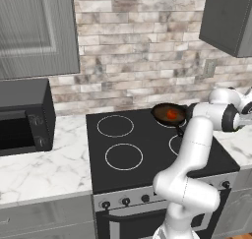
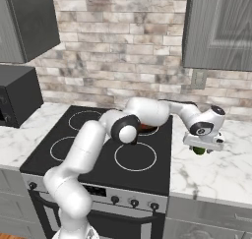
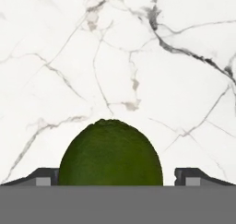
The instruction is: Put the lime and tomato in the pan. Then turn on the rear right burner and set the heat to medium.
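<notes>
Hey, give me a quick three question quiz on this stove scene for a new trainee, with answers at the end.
1. True or false: the tomato already lies in the pan.
2. What does the lime rest on: A) black cooktop, B) marble counter, C) microwave?
3. How does the claw stand around the lime?

Key:
1. True.
2. B.
3. Open, a fingertip on either side of the lime, with a gap to the right one.

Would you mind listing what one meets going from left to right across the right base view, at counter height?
Microwave → black cooktop → pan, mostly hidden behind the arm → gripper, jaws open, over the lime on the marble counter.
</notes>
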You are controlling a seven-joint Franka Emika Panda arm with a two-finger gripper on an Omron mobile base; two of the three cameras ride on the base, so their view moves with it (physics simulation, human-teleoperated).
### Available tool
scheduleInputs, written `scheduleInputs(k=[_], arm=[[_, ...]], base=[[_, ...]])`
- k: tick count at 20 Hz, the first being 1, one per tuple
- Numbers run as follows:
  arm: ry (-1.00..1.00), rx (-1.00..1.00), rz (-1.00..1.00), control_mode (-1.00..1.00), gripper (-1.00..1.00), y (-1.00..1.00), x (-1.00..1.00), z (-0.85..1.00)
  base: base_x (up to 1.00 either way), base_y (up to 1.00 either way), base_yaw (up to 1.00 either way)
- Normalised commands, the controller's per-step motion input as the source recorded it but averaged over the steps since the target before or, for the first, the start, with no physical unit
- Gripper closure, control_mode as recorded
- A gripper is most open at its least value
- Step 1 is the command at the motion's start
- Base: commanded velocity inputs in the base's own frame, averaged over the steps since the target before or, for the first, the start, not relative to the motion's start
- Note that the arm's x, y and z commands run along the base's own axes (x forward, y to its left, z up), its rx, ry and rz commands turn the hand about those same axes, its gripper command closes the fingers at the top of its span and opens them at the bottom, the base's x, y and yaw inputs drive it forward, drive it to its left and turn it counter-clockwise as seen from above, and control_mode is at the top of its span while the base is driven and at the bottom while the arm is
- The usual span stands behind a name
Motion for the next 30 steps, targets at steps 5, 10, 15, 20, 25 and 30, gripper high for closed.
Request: scheduleInputs(k=[5,10,15,20,25,30], arm=[[0.00,0.00,0.00,-1.00,1.00,0.00,0.00,0.00],[-0.03,0.00,0.03,-1.00,1.00,0.11,-0.12,0.03],[-0.04,0.00,0.10,-1.00,1.00,0.73,-0.44,0.55],[0.00,0.00,0.04,-1.00,1.00,0.82,-0.27,0.76],[0.12,0.00,0.00,-1.00,1.00,0.96,-0.07,0.60],[0.16,0.00,0.00,-1.00,1.00,0.83,0.02,0.32]], base=[[0.00,0.00,0.00],[0.00,0.00,0.00],[0.00,0.00,0.00],[0.00,0.00,0.00],[0.00,0.00,0.00],[0.00,0.00,0.00]])
